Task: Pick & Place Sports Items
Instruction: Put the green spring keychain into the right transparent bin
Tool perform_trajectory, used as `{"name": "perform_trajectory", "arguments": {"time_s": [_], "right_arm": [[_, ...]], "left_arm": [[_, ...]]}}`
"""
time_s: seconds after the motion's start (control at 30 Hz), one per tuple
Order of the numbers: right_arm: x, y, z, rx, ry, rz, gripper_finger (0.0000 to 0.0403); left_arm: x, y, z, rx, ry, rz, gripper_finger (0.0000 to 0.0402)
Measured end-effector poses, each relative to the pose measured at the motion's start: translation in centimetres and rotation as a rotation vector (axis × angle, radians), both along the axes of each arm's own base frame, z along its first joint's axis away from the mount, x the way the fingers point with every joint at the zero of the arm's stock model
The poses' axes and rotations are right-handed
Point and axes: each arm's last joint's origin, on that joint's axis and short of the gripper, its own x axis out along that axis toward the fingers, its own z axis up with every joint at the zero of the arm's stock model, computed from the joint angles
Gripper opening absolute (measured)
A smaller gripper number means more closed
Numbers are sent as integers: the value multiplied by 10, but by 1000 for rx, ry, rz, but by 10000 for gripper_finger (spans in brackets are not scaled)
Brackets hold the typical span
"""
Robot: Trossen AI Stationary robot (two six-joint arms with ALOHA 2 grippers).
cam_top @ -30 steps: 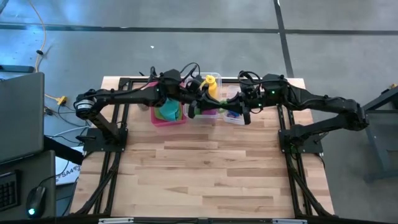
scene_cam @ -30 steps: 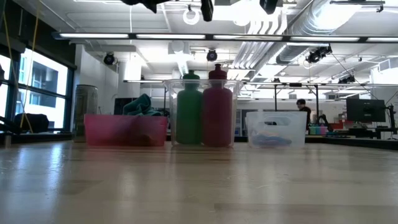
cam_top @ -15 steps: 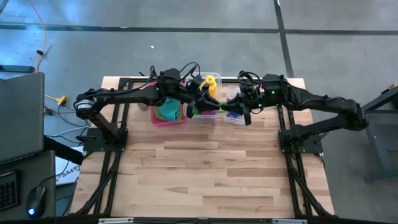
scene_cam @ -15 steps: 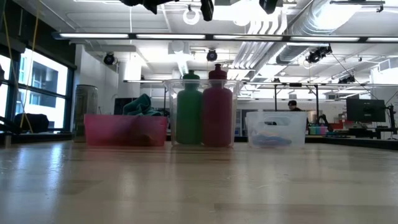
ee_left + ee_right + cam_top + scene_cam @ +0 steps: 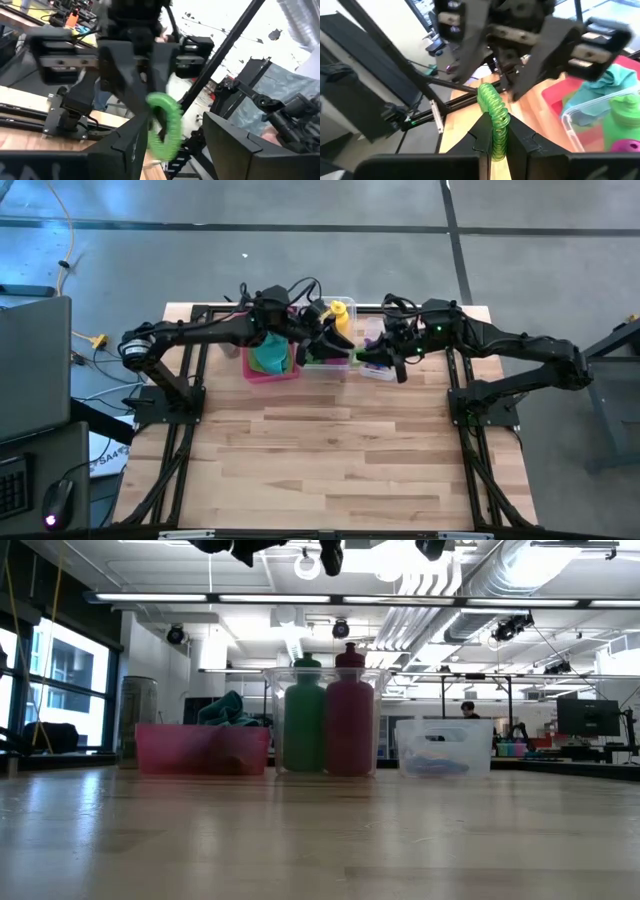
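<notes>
Right in the right wrist view, the right gripper (image 5: 495,131) has its two dark fingers pinched tight on a green ring (image 5: 495,120), a ribbed rubbery loop standing on edge, its long axis running straight out from the fingertips toward the other arm. Just past it, the left gripper (image 5: 512,82) faces in head-on, and its jaws stand apart, nothing held. The left wrist view agrees: the ring (image 5: 165,131) hangs partly face-on in the gap between the left arm's own spread fingers (image 5: 127,145), tilted a little off upright, not clamped by them.

From above, both arms reach in level from either side and meet nose to nose over the back of the wooden table (image 5: 330,460), above the middle clear bin (image 5: 325,365). The right gripper (image 5: 368,356) holds its catch up in the air there, and the left gripper (image 5: 335,348) sits just beside it.

Farther back along the row: pink bin (image 5: 200,750) with the teal cloth (image 5: 228,708), then the green bottle (image 5: 304,725) and magenta bottle (image 5: 349,720) upright in the clear bin, and a yellow bottle (image 5: 339,313) behind.
</notes>
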Motion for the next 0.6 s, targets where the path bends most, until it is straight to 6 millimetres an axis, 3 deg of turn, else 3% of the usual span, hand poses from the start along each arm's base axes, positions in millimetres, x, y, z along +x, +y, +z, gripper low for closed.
{"name": "perform_trajectory", "arguments": {"time_s": [0.3,0.6], "right_arm": [[-1,4,0,31,-5,124,20],[-1,5,1,39,-8,176,20]], "left_arm": [[-7,18,0,2,12,-38,166],[-4,20,0,50,-22,101,165]]}}
